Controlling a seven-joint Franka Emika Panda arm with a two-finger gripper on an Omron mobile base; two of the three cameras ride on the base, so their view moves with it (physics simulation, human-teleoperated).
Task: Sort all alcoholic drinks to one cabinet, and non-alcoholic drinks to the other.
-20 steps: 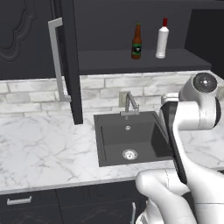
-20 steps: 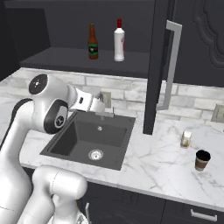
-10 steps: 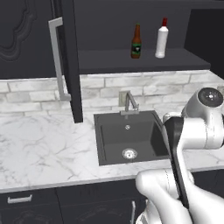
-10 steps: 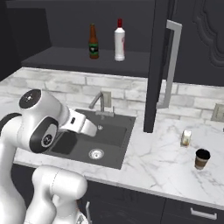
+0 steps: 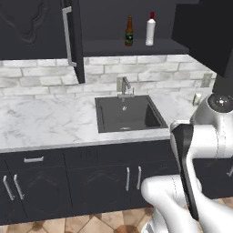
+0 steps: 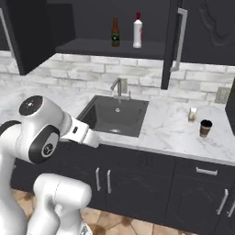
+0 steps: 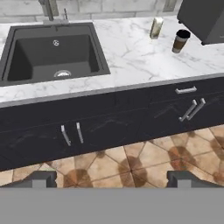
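At upper centre of the left base view we see a small brown glass beer bottle (image 5: 129,31) beside a white red-capped bottle (image 5: 150,29), upright on the dark shelf (image 5: 136,46). At upper right of the hand view, a black-lidded brown paper cup (image 7: 180,41) and pale cream carton (image 7: 156,27) stand on the white marble counter (image 7: 131,52). Our gripper (image 7: 112,178) spreads wide, holding nothing.

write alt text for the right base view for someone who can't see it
A small brown glass beer bottle and a taller white bottle with a red cap stand on an open dark cabinet shelf above a black sink. A brown paper cup with a black lid and a pale carton sit on the marble counter.
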